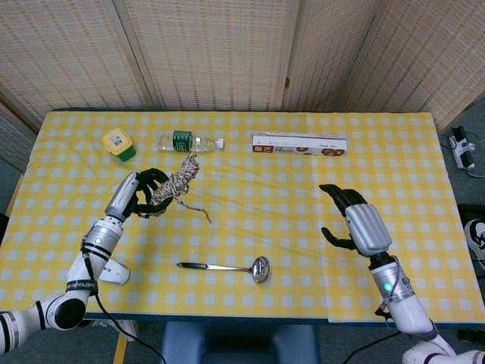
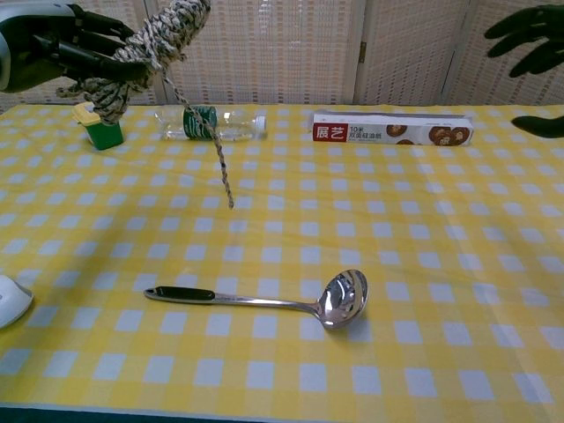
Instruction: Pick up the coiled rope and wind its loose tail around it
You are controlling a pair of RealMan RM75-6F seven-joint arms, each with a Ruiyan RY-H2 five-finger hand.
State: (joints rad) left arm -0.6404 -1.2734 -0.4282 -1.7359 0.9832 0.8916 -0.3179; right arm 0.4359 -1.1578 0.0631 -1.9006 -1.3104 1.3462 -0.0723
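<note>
**Left hand holds the coil aloft; the tail hangs free, well apart from the empty right hand.**

The left hand [image 1: 135, 199], at centre left of the head view, grips the coiled rope [image 1: 173, 182] clear of the yellow checked table [image 1: 250, 163], the coil's long axis pointing up and right, out of the fingers. The loose tail [image 2: 214, 145] drops from the coil's middle and slants down and right, its tip above the cloth. The right hand [image 1: 358, 226] sits at lower right, fingers spread, holding nothing, well apart from the tail. Judgement: winding requires this hand to travel left toward the tail's tip, which lies between the two hands but much nearer the left.
</note>
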